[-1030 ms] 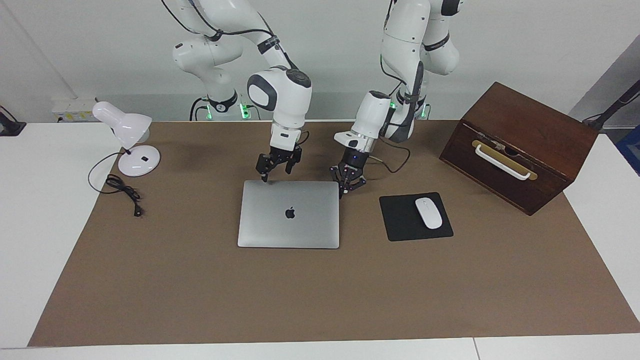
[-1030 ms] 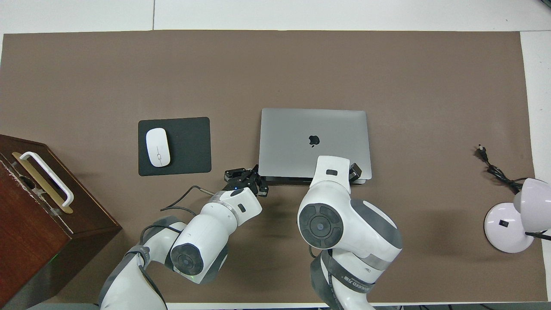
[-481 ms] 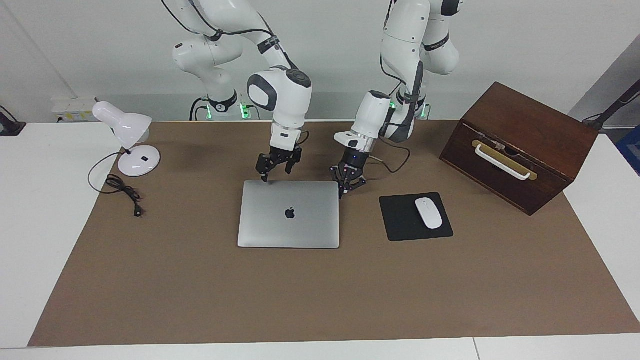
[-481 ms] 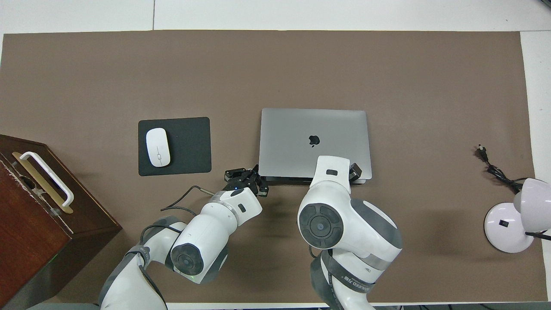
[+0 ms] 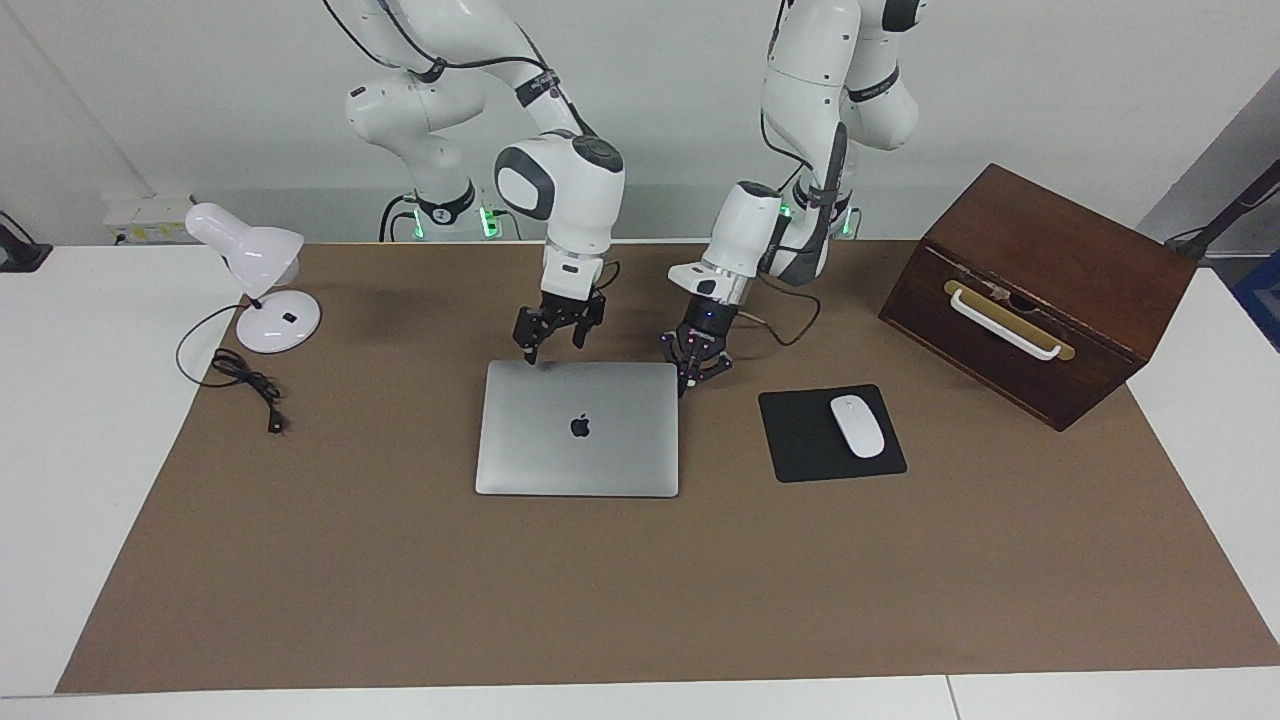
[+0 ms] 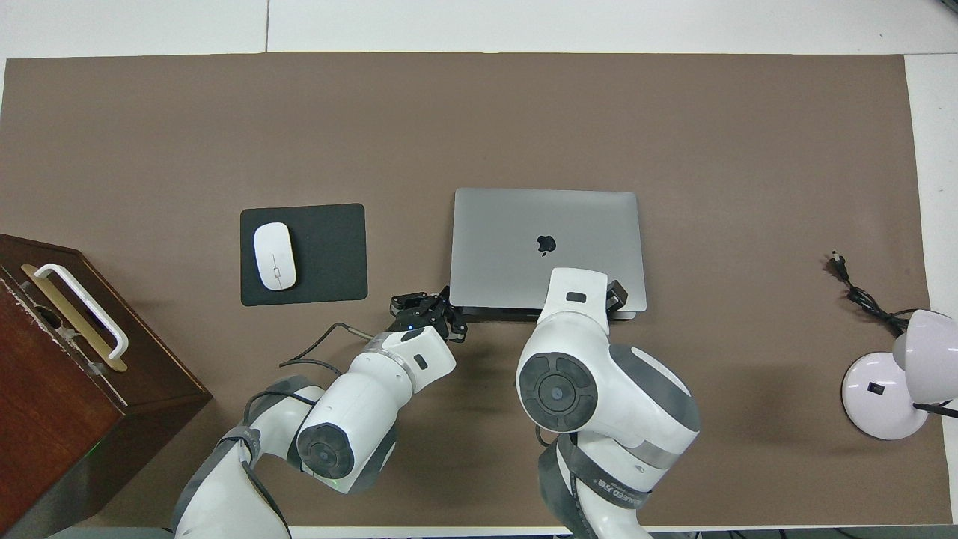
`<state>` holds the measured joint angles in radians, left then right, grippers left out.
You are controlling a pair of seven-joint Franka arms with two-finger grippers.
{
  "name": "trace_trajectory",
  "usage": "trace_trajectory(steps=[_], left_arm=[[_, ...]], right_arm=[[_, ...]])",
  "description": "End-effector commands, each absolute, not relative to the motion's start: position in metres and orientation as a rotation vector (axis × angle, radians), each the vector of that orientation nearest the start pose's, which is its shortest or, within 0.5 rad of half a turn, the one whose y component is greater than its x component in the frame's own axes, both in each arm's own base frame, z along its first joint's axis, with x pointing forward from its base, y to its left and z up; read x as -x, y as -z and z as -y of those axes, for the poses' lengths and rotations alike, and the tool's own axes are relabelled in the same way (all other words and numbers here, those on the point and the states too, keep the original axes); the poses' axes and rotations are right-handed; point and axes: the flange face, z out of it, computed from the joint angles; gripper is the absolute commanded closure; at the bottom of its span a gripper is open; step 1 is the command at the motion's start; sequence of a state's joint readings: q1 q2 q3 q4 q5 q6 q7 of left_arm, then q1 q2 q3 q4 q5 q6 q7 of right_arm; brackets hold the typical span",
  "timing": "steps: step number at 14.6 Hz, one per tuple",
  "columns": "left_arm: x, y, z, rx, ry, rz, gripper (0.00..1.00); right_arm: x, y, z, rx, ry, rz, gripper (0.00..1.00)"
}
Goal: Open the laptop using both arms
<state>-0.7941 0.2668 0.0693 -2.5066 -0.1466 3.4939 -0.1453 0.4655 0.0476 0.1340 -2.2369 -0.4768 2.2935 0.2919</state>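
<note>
The laptop (image 5: 578,428) lies closed on the brown mat, its logo lid up; it also shows in the overhead view (image 6: 546,239). My right gripper (image 5: 553,346) is open, its fingertips just above the lid's edge nearest the robots, near the corner toward the right arm's end. In the overhead view the right arm's wrist covers most of it. My left gripper (image 5: 701,372) is shut and low at the lid's other corner nearest the robots, right against the laptop's side; it also shows in the overhead view (image 6: 432,309).
A black mouse pad (image 5: 800,445) with a white mouse (image 5: 857,426) lies beside the laptop toward the left arm's end. A brown wooden box (image 5: 1040,290) with a white handle stands past it. A white desk lamp (image 5: 262,280) and its cord (image 5: 245,382) are at the right arm's end.
My right gripper is still just above the laptop's edge. The left gripper and the laptop have not moved.
</note>
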Motion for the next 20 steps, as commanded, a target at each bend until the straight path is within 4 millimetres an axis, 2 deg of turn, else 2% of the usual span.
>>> trace_trajectory(steps=[1, 12, 18, 20], left_arm=[[-0.385, -0.250, 0.349, 3.169, 1.093, -0.743, 1.00], [-0.384, -0.250, 0.350, 3.168, 1.093, -0.751, 1.00], [-0.383, -0.250, 0.351, 3.167, 1.093, -0.756, 1.00], [-0.383, -0.248, 0.351, 3.167, 1.086, -0.757, 1.00]], right_arm=[[-0.450, -0.349, -0.291, 3.277, 0.307, 1.064, 0.00], [-0.447, -0.338, -0.293, 3.248, 0.260, 1.165, 0.00], [-0.458, -0.337, -0.291, 3.226, 0.309, 1.142, 0.00], [-0.469, -0.340, -0.291, 3.223, 0.331, 1.125, 0.00]])
